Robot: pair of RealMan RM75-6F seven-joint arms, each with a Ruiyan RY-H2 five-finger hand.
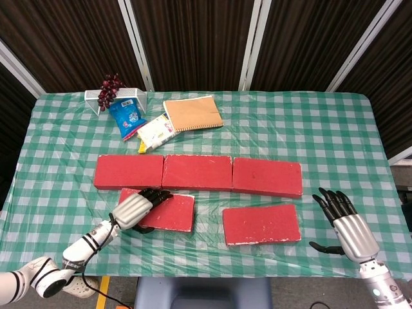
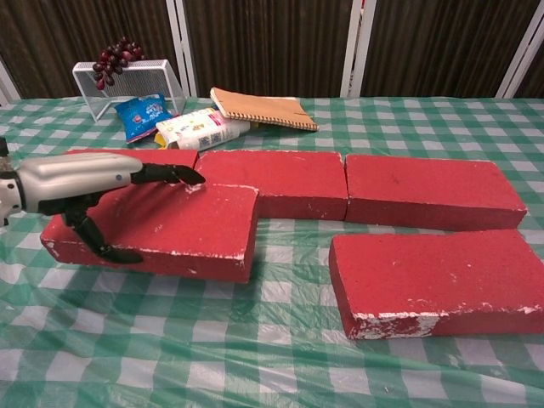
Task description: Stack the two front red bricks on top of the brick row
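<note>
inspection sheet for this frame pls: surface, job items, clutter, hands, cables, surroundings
Surface: table under a green-checked plastic cloth, wrinkled near the front.
Job's things: brick row of three red bricks; front left brick raised off the cloth; front right brick lying flat.
Clutter: wire basket with grapes, blue snack bag, carton, notebook, all behind the row.
Hands: left hand grips the front left brick; right hand holds nothing, fingers apart.
Cables: black cable below the left arm.
Surroundings: dark slatted panels behind.
</note>
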